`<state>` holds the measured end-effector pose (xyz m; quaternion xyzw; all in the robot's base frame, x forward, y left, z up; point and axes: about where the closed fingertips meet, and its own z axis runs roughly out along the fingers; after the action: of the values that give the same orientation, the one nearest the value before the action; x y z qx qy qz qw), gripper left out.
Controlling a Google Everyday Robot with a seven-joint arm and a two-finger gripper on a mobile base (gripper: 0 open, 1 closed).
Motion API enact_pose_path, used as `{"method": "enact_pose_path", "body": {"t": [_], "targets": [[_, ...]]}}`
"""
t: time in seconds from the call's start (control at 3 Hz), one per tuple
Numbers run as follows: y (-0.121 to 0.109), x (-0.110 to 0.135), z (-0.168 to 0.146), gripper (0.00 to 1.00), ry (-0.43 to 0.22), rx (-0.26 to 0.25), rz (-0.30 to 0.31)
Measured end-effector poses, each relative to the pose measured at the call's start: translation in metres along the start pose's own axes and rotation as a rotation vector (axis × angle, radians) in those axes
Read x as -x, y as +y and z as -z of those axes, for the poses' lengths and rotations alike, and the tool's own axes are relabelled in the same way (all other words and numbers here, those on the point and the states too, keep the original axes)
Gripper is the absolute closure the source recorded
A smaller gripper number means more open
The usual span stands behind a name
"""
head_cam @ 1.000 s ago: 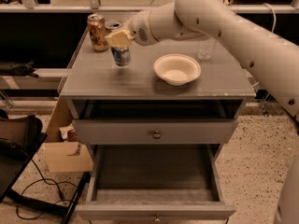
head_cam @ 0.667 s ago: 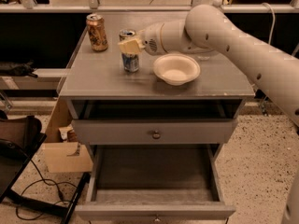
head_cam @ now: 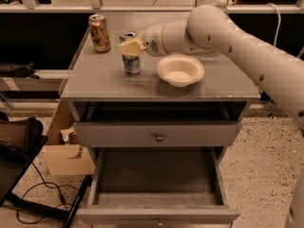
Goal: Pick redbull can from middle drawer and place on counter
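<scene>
Middle drawer (head_cam: 156, 215) open, below and nearer than the white bowl (head_cam: 180, 71). Bowl sits on the counter (head_cam: 95, 82). Redbull can (head_cam: 131, 64) stands upright on the counter just left of the bowl, with the gripper (head_cam: 131, 47) fingers opening round its upper part. Gold-brown can (head_cam: 99, 33) stands farther back, left of the bowl.

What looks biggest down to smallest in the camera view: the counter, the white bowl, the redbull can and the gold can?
1. counter
2. white bowl
3. redbull can and gold can: they look about alike, and the gold one stands farther back, so no ranking.
The end effector is at the redbull can's top.
</scene>
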<state>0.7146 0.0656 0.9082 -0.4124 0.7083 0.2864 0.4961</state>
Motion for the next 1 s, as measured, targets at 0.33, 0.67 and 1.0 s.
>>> {"method": "enact_pose_path", "body": {"t": [0.33,0.67,1.0], "targets": [[0.000,0.000,0.000,0.19,0.000,0.000,0.000],[0.000,0.000,0.000,0.00,0.000,0.000,0.000],[0.001,0.016,0.007,0.00,-0.008,0.012,0.024]]}}
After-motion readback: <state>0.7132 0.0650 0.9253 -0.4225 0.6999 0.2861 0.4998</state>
